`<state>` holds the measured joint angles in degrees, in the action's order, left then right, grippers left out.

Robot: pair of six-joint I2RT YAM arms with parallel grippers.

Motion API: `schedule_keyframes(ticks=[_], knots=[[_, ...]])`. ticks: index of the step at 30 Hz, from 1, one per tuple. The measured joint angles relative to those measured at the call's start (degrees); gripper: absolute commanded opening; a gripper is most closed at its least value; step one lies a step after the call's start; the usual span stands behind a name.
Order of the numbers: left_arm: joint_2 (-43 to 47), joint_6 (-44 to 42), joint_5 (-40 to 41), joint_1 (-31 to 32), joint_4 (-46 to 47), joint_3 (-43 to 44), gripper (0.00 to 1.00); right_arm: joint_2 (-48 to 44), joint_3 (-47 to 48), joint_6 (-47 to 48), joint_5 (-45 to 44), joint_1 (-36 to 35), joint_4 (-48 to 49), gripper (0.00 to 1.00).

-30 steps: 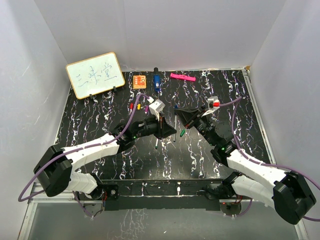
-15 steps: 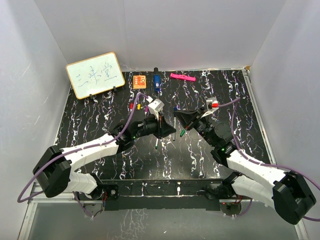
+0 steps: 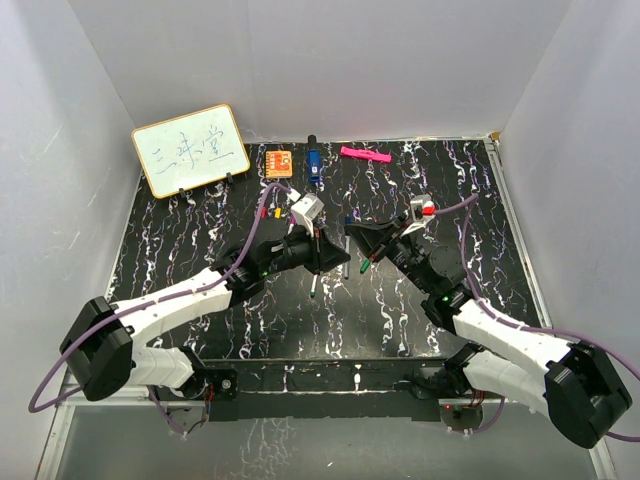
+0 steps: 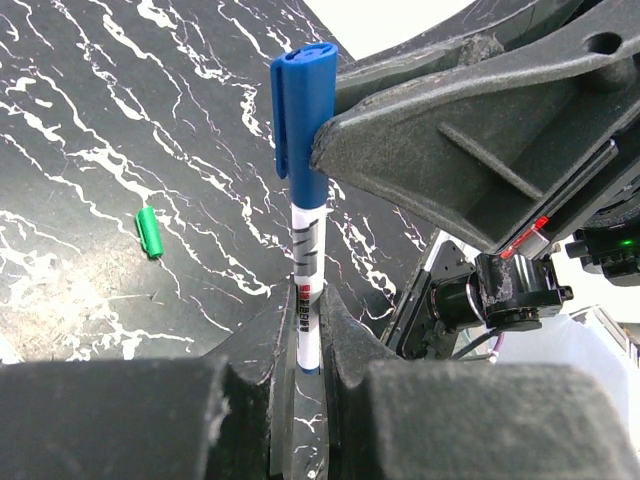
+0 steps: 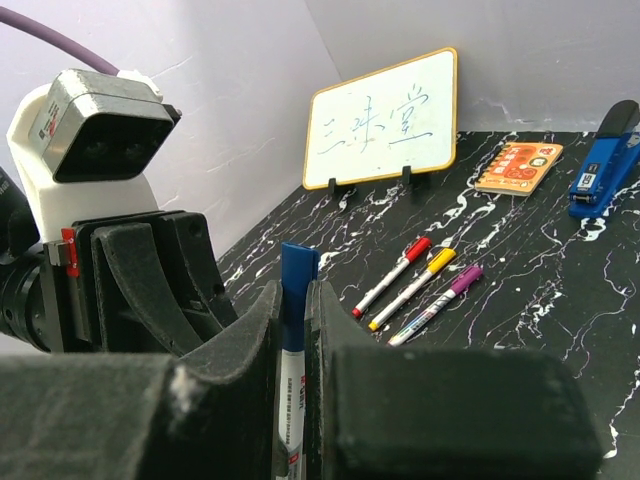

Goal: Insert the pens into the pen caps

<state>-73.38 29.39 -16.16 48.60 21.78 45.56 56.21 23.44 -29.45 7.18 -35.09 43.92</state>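
Top view, grippers: my left gripper [image 3: 337, 258] and right gripper [image 3: 352, 233] meet tip to tip over mid-table [image 3: 180, 250].
Left wrist, grasp: my left fingers [image 4: 258, 345] are clenched on the upright white pen [image 4: 308, 290]. The blue cap [image 4: 300, 110] sits over its far end, and a green cap [image 4: 148, 232] lies to the left.
Right wrist, grasp: my right fingers [image 5: 250, 330] are clamped on the blue cap. The red, yellow and purple pens [image 5: 415, 290] lie side by side farther off.

The left arm [image 3: 175, 300] and right arm [image 3: 505, 338] are white with big black joints — a purple cable [image 5: 55, 38] runs along each. The fingers [image 5: 450, 410] are rough and black.
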Motion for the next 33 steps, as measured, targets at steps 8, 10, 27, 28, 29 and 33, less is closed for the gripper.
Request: schedule_keyframes(ticks=[8, 10, 27, 28, 29, 33], knots=[[0.1, 2.8, 0.2, -0.9, -1.9, 0.5, 0.00, 1.3, 0.0, 0.0, 1.8, 0.2, 0.6, 0.00], [0.1, 3.5, -0.7, -1.5, -2.3, 0.5, 0.00, 2.0, 0.0, 0.0, 2.0, 0.2, 0.9, 0.00], [-1.2, 13.0, -15.5, -9.6, 2.2, 0.5, 0.00, 4.5, 1.9, 2.2, 2.1, 0.2, 2.2, 0.00], [-1.2, 12.9, -15.5, -9.6, 2.1, 0.5, 0.00, 4.7, 1.9, 2.4, 2.3, 0.1, 2.3, 0.00], [-1.2, 12.8, -15.6, -9.6, 1.9, 0.5, 0.00, 4.8, 1.9, 2.4, 2.4, 0.1, 2.4, 0.00], [-1.2, 12.2, -15.6, -9.7, 0.7, 0.5, 0.00, 5.4, 1.9, 2.8, 2.4, -0.6, 2.4, 0.00]])
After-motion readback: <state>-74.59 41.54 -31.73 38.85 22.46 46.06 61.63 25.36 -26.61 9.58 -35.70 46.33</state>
